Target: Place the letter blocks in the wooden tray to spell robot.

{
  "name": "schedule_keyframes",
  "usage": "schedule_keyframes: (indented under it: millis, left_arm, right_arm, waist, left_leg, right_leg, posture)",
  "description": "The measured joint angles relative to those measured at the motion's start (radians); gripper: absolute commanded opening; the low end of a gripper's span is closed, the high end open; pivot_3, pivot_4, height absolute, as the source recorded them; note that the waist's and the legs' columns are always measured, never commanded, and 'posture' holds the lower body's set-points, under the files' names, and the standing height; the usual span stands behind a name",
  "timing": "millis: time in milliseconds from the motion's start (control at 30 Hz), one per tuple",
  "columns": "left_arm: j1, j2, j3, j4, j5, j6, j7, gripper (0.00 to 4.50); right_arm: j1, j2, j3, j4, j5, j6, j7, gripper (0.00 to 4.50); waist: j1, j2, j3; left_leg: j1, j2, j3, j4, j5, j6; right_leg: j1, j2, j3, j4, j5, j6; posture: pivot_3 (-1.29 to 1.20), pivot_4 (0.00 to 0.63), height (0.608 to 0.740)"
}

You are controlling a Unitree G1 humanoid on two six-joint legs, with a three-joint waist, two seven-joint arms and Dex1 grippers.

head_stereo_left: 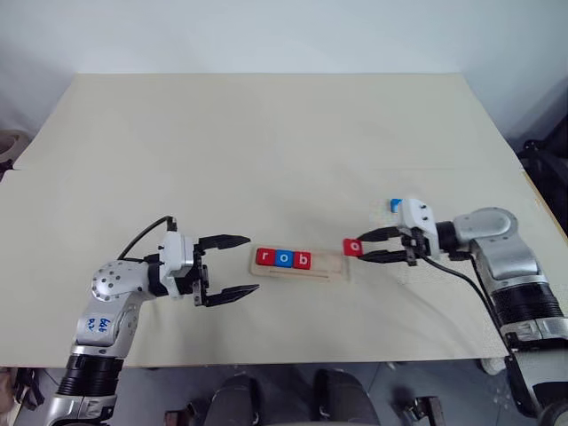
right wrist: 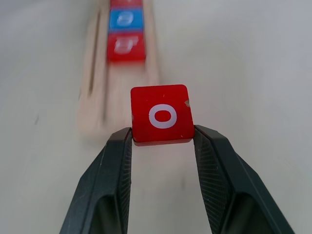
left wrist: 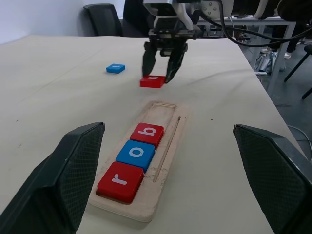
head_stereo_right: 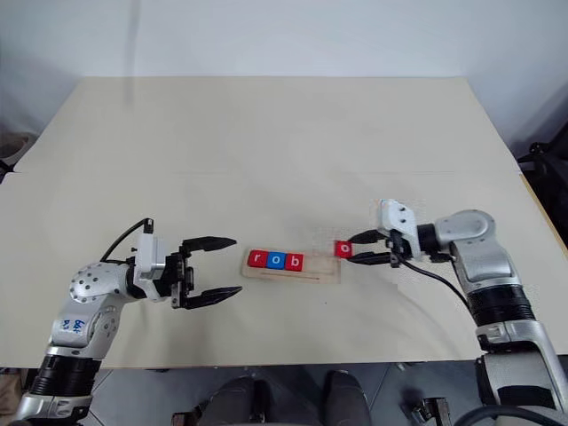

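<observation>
The blue block (head_stereo_left: pixel 396 205) at 1 o'clock from the tray is partly hidden behind the right wrist in the head views; its letter is too small to read in the left wrist view. The far part of the tray is blurred in the right wrist view.

The wooden tray (head_stereo_left: pixel 330 269) lies near the front edge of the table (head_stereo_left: pixel 266 133), with bare tabletop all around it — widest toward 12 o'clock. Its left three slots hold the red r (head_stereo_left: pixel 264 257), blue o (head_stereo_left: pixel 283 259) and red b (head_stereo_left: pixel 303 260); the right end is free.

The red o block (right wrist: pixel 162 115) sits at 3 o'clock just off the tray's end, clamped between the right gripper (right wrist: pixel 163 141) fingers by its near corners. The left gripper (head_stereo_left: pixel 232 266) hovers at 9 o'clock from the tray, fingers spread wide — holding nothing.
</observation>
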Motion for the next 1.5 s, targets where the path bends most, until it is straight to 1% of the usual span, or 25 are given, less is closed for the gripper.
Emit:
schedule_keyframes:
  millis: [67,200,567,833,867,1033,1133,1333,1433,1500]
  left_arm:
    - [0.000,-0.001,0.000,0.000,0.000,0.000,0.000,4.50]
    - [0.000,-0.005,-0.001,0.000,0.000,0.001,0.005,4.50]
    - [0.013,-0.007,-0.002,0.000,0.000,0.001,0.021,4.50]
    - [0.013,-0.008,-0.001,0.000,0.000,0.000,0.023,4.50]
    - [0.013,-0.008,-0.001,0.000,0.000,0.000,0.023,4.50]
    - [0.013,-0.008,-0.001,0.000,0.000,0.000,0.023,4.50]
    - [0.013,-0.008,-0.001,0.000,0.000,-0.001,0.023,4.50]
    - [0.013,-0.016,-0.003,0.001,0.000,-0.001,0.020,4.50]
    - [0.012,-0.019,-0.003,0.005,0.000,-0.002,0.015,4.50]
    - [0.007,-0.020,-0.003,0.011,0.000,-0.002,0.011,4.50]
  right_arm:
    - [0.008,0.014,0.029,-0.060,-0.014,0.055,-0.041,1.46]
    - [0.028,0.043,0.064,-0.136,-0.015,0.120,-0.079,1.46]
    - [0.040,0.046,0.093,-0.173,-0.016,0.144,-0.100,1.46]
    - [0.060,0.039,0.100,-0.185,-0.014,0.156,-0.094,4.28]
    - [0.065,0.036,0.100,-0.185,-0.014,0.156,-0.092,4.46]
    - [0.068,0.021,0.094,-0.196,-0.008,0.158,-0.089,4.46]
    - [0.081,0.007,0.061,-0.230,0.023,0.167,-0.090,4.46]
    - [0.224,-0.062,-0.102,-0.301,0.102,0.178,-0.120,4.46]
    - [0.311,-0.070,-0.182,-0.347,0.133,0.182,-0.167,4.46]
    - [0.352,-0.070,-0.211,-0.385,0.145,0.207,-0.206,4.08]
  waist:
    - [0.003,0.000,0.000]
    - [0.003,0.000,0.000]
    - [0.001,0.000,0.000]
    - [0.001,0.000,0.000]
    - [0.001,0.000,0.000]
    - [0.001,0.000,0.000]
    - [0.003,0.000,0.000]
    - [0.006,0.000,0.000]
    - [0.006,0.000,0.000]
    - [0.003,0.000,0.000]
  left_leg:
    - [-0.001,0.000,0.000,0.000,0.000,0.000]
    - [-0.001,-0.001,0.000,0.000,0.000,0.000]
    - [-0.001,0.000,0.000,0.000,0.000,0.000]
    - [-0.001,-0.001,0.001,0.000,0.000,0.000]
    - [-0.001,-0.001,0.001,0.000,0.000,0.000]
    - [-0.001,0.000,0.001,0.000,0.000,0.000]
    - [-0.001,-0.001,0.000,0.000,0.000,0.000]
    - [-0.001,-0.001,0.000,0.000,0.000,0.000]
    - [-0.001,-0.001,0.000,0.000,0.000,0.000]
    - [0.000,-0.001,0.000,0.000,0.000,0.000]
  right_leg:
    - [0.000,0.000,-0.001,0.000,0.000,0.000]
    - [0.000,-0.001,-0.001,0.000,0.000,0.000]
    - [0.000,0.000,-0.001,0.000,0.000,0.000]
    - [0.000,0.000,-0.001,0.000,0.000,0.000]
    - [0.000,0.000,-0.001,0.000,0.000,0.000]
    - [0.000,0.000,-0.001,0.000,0.000,0.000]
    - [0.000,0.000,-0.001,0.000,0.000,0.000]
    - [0.000,-0.001,-0.001,-0.001,0.000,0.000]
    - [0.000,0.000,-0.001,-0.001,0.000,0.000]
    - [0.000,0.000,0.000,-0.001,0.000,0.000]
  posture:
    - [0.00,0.150,0.740]
    - [0.00,0.150,0.740]
    - [0.00,0.150,0.740]
    - [0.00,0.150,0.740]
    - [0.00,0.150,0.740]
    - [0.00,0.150,0.740]
    - [0.00,0.150,0.740]
    - [0.00,0.150,0.740]
    - [0.00,0.150,0.740]
    - [0.00,0.150,0.740]
